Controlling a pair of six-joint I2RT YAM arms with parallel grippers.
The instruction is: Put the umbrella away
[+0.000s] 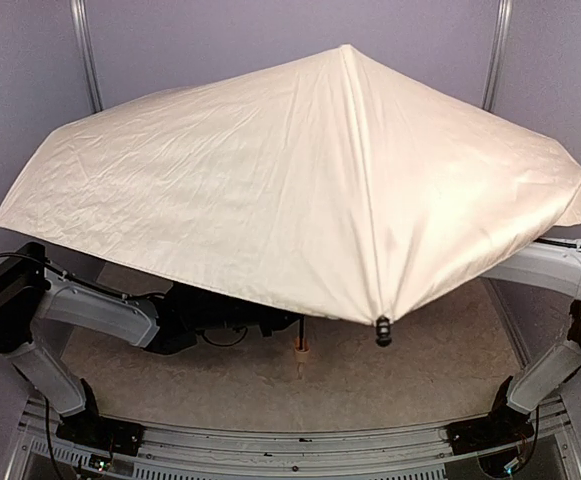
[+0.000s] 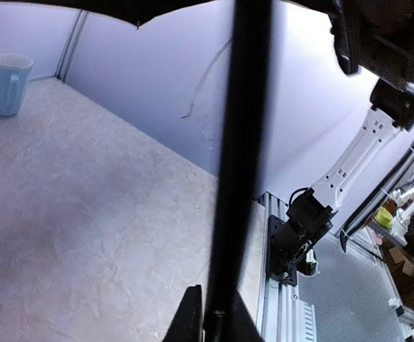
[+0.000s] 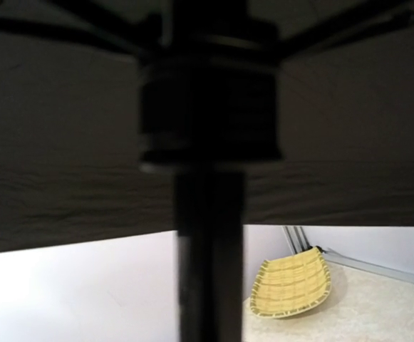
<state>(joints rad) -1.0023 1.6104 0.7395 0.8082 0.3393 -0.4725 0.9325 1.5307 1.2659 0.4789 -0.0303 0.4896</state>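
Note:
The umbrella stands open. Its cream canopy (image 1: pixel 270 180) covers most of the top view and hides the right gripper and part of the left one there. A small tan handle (image 1: pixel 301 350) hangs just above the table under the canopy. In the left wrist view my left gripper (image 2: pixel 217 317) is shut on the thin black shaft (image 2: pixel 239 142), one dark finger (image 2: pixel 189 317) pressed against each side. The right wrist view looks up the shaft (image 3: pixel 210 271) at the black runner (image 3: pixel 210 107) and the canopy's dark underside. My right gripper's fingers do not show in any view.
A woven straw basket (image 3: pixel 292 288) lies tilted against the back wall. A pale blue mug (image 2: pixel 8 84) stands at the table's far corner. The left arm (image 1: pixel 100 310) and the right arm (image 1: pixel 555 270) reach in under the canopy from the sides.

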